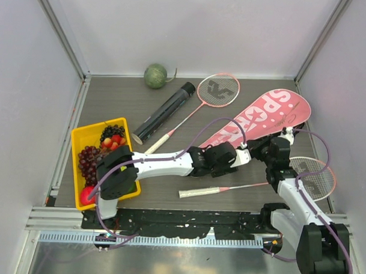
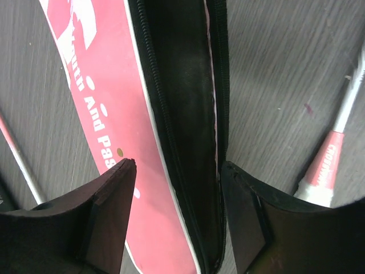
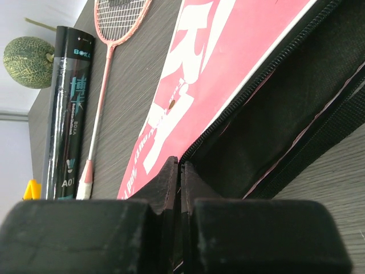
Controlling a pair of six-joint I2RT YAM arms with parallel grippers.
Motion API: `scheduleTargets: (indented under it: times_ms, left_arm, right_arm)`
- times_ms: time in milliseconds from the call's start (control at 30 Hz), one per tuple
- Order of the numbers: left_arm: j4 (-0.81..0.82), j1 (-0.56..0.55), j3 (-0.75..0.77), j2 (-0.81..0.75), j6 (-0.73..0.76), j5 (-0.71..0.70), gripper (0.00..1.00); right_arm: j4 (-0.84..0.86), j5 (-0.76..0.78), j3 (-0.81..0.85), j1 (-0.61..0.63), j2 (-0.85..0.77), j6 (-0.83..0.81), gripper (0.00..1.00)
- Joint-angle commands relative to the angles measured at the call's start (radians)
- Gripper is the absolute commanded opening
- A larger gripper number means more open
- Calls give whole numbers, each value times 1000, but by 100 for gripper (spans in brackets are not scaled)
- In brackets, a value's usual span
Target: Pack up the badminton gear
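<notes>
The left gripper (image 2: 178,164) holds its jaws spread astride the black zipper edge of the pink SPORT racket bag (image 2: 97,85), while the right gripper (image 3: 180,165) sits fully closed at that edge

smooth pink bag (image 2: 102,91) with a dull black cloth inside, dark table (image 2: 285,74) with matt wood grain, shiny black tube (image 3: 65,114), melon (image 3: 28,61) with rough netted skin, shiny yellow plastic tray (image 1: 75,154)

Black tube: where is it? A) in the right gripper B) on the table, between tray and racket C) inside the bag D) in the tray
B: the tube lies on the table, tray to its left, a racket along its right.
</notes>
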Motion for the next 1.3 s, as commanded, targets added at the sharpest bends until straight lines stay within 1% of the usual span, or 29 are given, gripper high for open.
scheduleTargets:
  times_ms: [0,167,267,333,400,467,500,567,600,633,667,700,733,767,867,900,1000,1067,1100,1267]
  left_arm:
    - [78,-2,37,21,25,-82,64]
    - [71,-7,31,50,30,-133,60]
    - [54,-7,38,71,30,-161,54]
    - [38,-7,46,84,32,-158,48]
    - [29,-5,49,88,25,-159,35]
    - [35,-5,40,82,16,-164,8]
    - [40,-7,38,75,9,-162,0]
    - [40,-2,35,53,-8,-133,0]
    - [34,2,41,49,-31,-116,0]
    - [23,10,47,36,-54,-92,0]
    - [9,21,57,27,-85,-66,0]
    - [-7,31,63,18,-111,-47,0]
    - [-18,41,70,7,-135,-30,0]
    - [-29,50,74,1,-154,-23,0]
    - [-55,67,83,-14,-189,-15,0]
    - [-67,74,87,-19,-197,-4,0]
    - [-119,123,109,-22,-289,110,0]
    - [-156,157,124,-25,-327,151,0]
    - [-175,162,130,-25,-333,149,0]
    - [-258,168,155,-34,-350,68,0]
  right_arm:
    - [12,-33,63,-1,-31,13,5]
    - [1,-41,74,-1,-37,16,5]
    - [-8,-49,79,0,-42,24,5]
    - [-16,-55,80,-3,-51,30,6]
    - [-26,-59,83,-1,-59,31,5]
    - [-40,-59,89,-1,-63,36,5]
    - [-52,-63,96,-1,-68,39,5]
    - [-84,-84,114,-3,-62,57,5]
    - [-115,-95,128,-3,-57,70,9]
    - [-216,-107,172,-3,-53,74,31]
    - [-276,-107,194,-3,-54,87,40]
    - [-378,-89,238,-4,-65,112,50]
    - [-441,-73,261,-3,-74,123,53]
    - [-539,-37,287,-3,-97,152,56]
    - [-698,32,342,-4,-143,208,61]
    - [-791,83,355,-4,-160,238,62]
    - [-948,114,384,-3,-175,268,62]
    - [-996,141,376,-3,-175,278,62]
    - [-1010,158,372,-4,-174,278,61]
    - [-1005,154,240,-3,-177,304,60]
